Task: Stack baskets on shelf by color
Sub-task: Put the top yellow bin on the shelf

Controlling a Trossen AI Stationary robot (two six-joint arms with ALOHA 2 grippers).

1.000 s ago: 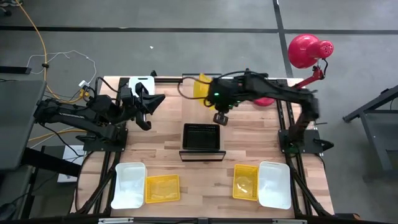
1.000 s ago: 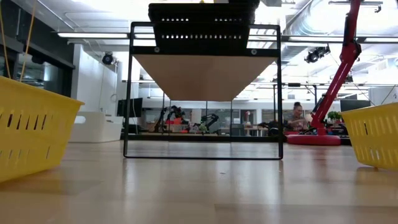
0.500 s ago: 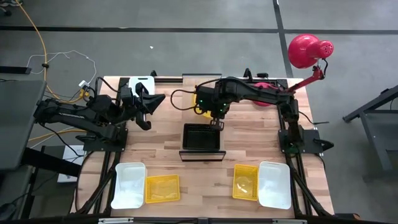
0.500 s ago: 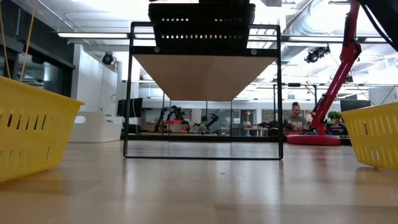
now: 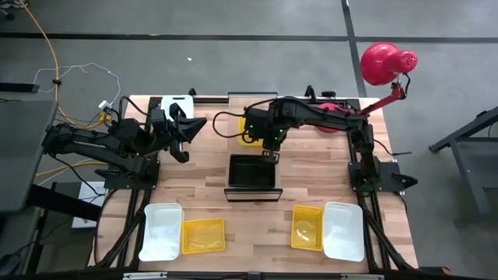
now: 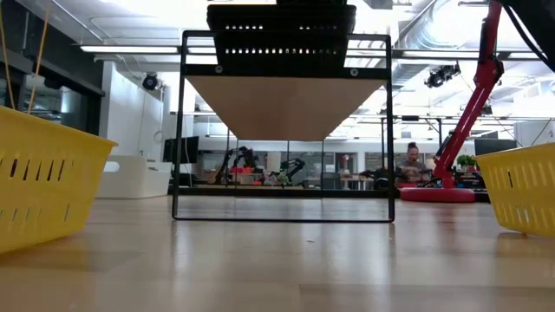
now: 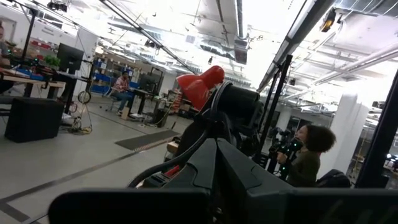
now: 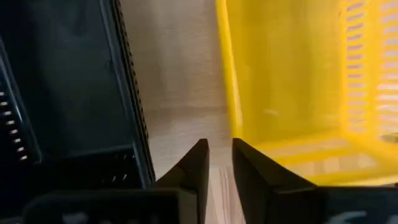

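A black mesh basket [image 5: 253, 171] sits on the shelf [image 5: 253, 194]; in the low view it tops the raised board [image 6: 282, 104] as a dark stack [image 6: 282, 26]. A yellow basket [image 5: 247, 132] lies on the shelf just beyond it, partly under the right arm. My right gripper [image 5: 270, 153] points down over the strip of wood between the black basket [image 8: 68, 93] and the yellow basket [image 8: 292, 81], its fingers narrowly open [image 8: 217, 158] and touching neither. My left gripper [image 5: 191, 134] waits shut at the far left, beside a white basket [image 5: 175, 103].
Along the near edge lie a white basket [image 5: 162, 231], a yellow one [image 5: 202, 235], another yellow one [image 5: 307, 227] and a white one [image 5: 343, 229]. A red lamp [image 5: 385, 62] stands past the far right corner. People show in the room behind.
My right arm drew in from the table's right, and its gripper came down a little, settling over the gap between the black and yellow baskets. It has barely moved for the last half second. The yellow basket by it has been set down on the shelf.
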